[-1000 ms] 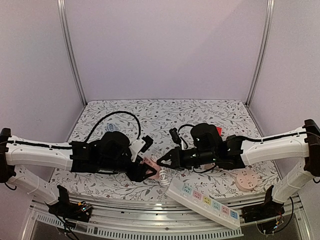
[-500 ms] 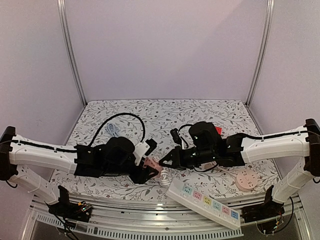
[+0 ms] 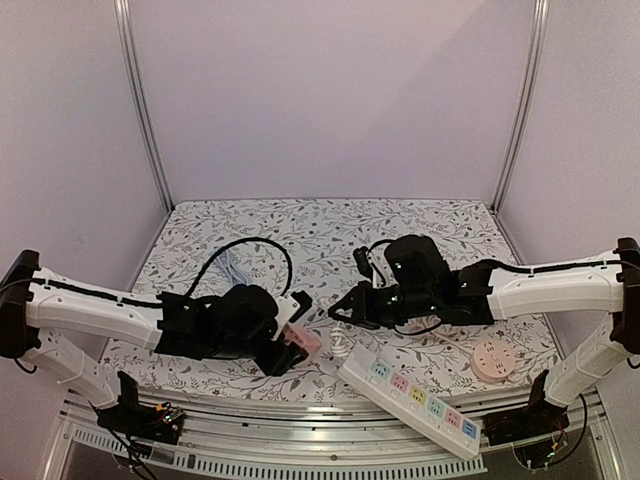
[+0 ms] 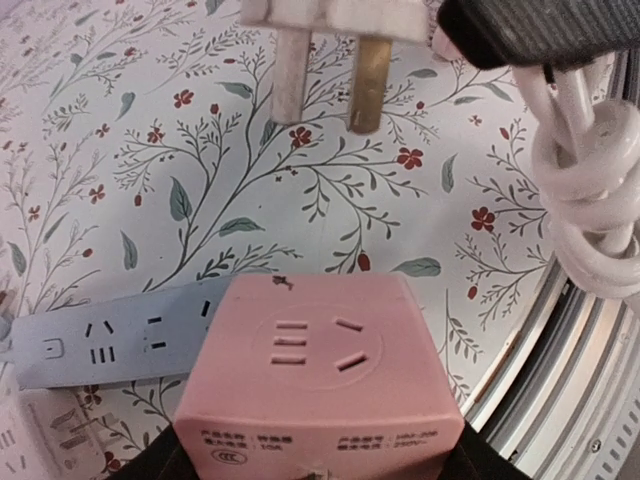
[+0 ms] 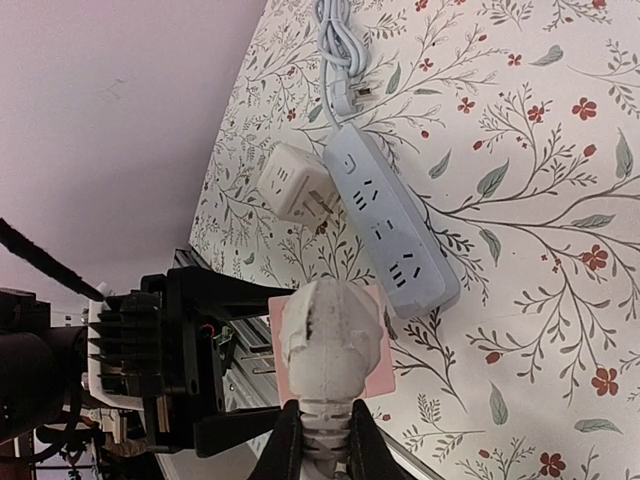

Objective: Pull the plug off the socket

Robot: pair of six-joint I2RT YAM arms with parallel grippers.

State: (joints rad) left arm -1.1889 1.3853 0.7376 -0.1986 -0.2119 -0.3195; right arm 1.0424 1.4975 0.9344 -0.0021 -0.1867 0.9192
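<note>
The plug (image 4: pixel 330 15) is out of the pink socket cube (image 4: pixel 315 390). In your left wrist view its two prongs hang clear of the cube's face. Your right gripper (image 5: pixel 322 445) is clenched on the plug, with the white cord (image 4: pixel 590 170) looped beside it. Your left gripper (image 3: pixel 290 350) clamps the cube near the table's (image 3: pixel 300 220) front edge. A blue power strip (image 5: pixel 390 235) lies just beside the cube.

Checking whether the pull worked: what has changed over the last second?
The right gripper, shut on the white plug, drew back and slightly rightward, away from the pink socket. The plug's prongs now hang clear of its holes. The left arm moved down a little, with the left gripper keeping its hold on the socket. The white power strip's left end shifted slightly, while the round pink disc stayed put.
</note>
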